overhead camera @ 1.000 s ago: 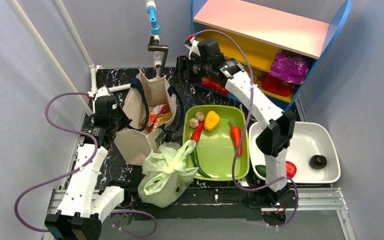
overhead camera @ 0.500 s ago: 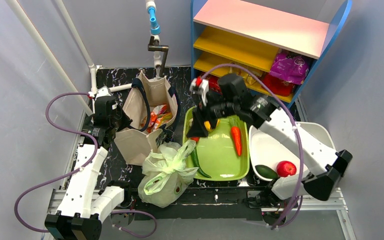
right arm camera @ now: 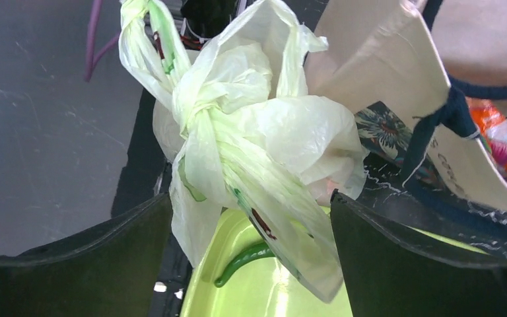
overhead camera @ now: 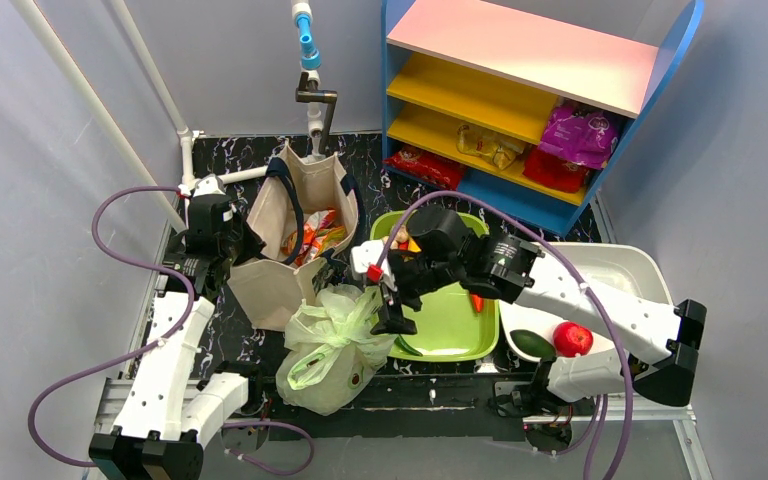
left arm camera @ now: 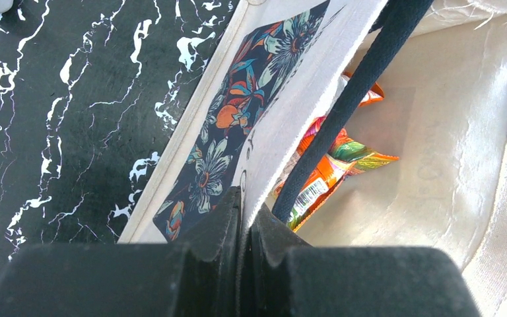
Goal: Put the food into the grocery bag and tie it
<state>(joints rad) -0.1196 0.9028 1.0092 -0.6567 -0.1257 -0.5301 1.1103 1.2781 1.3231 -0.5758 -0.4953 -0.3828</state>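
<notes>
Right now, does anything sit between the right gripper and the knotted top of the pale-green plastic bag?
Nothing visible does. From the right gripper, the grocery bag and its knotted handles show straight ahead between the open jaws. The canvas tote stands beside the bag, off that line, and the green tray lies below.

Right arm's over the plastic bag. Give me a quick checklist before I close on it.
1. Right gripper open: ok.
2. Plastic bag knot between its fingers: not yet, still ahead of them.
3. Bag tied: ok, knot visible.
4. Left gripper shut on tote rim: ok.
5. All food bagged: not ok, red fruit sits in white tub.
6. Bag contents: cannot tell.
</notes>
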